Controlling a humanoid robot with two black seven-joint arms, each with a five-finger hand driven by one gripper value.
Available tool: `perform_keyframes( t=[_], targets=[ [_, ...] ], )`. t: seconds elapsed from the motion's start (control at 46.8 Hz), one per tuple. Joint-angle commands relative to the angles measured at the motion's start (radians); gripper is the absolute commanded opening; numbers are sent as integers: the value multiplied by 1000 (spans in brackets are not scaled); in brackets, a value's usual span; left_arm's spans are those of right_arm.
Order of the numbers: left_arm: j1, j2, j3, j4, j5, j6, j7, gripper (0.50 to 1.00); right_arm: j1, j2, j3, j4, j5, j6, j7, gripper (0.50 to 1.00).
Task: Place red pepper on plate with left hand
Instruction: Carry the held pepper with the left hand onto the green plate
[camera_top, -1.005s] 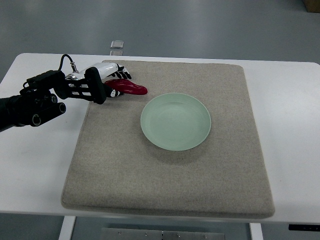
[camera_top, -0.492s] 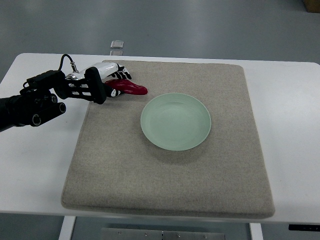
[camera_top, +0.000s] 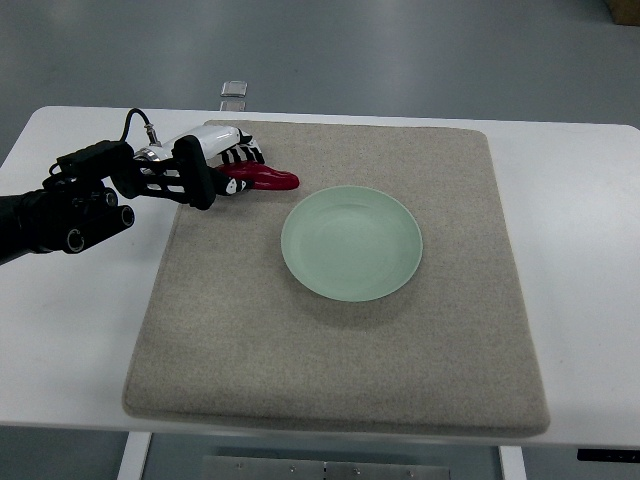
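Observation:
A red pepper lies at the far left of the beige mat, its tip pointing right toward the plate. My left hand comes in from the left edge, its fingers curled around the pepper's left end. The pale green plate sits empty near the mat's middle, a short way to the right of and nearer than the pepper. The pepper's left part is hidden by my hand. The right arm does not show.
The mat covers most of a white table. A small metal bracket sits at the table's far edge. The black forearm with its cable lies over the table's left side.
My left hand and the pepper have shifted slightly to the right.

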Motion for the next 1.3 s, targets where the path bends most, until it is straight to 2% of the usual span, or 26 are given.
perform_keyframes(
  t=[0.0,0.363,0.62,0.898,1.09,1.283],
  targets=[
    [0,0,-3,0,-2,6,-1,500,0,0,0,0,0,0,0,928],
    [-47,-2,-16,-20,14,7,-29,500,0,0,0,0,0,0,0,928],
    [-130,-3,-19,-146,67,6,-39,500,0,0,0,0,0,0,0,928],
    [-139,-12,-51,-279,219,4,-45,500,0,0,0,0,0,0,0,928],
    [-130,-29,-48,-327,267,1,-47,500,0,0,0,0,0,0,0,928],
    [-124,-45,-45,-328,328,-1,-45,500,0,0,0,0,0,0,0,928]
  ],
)
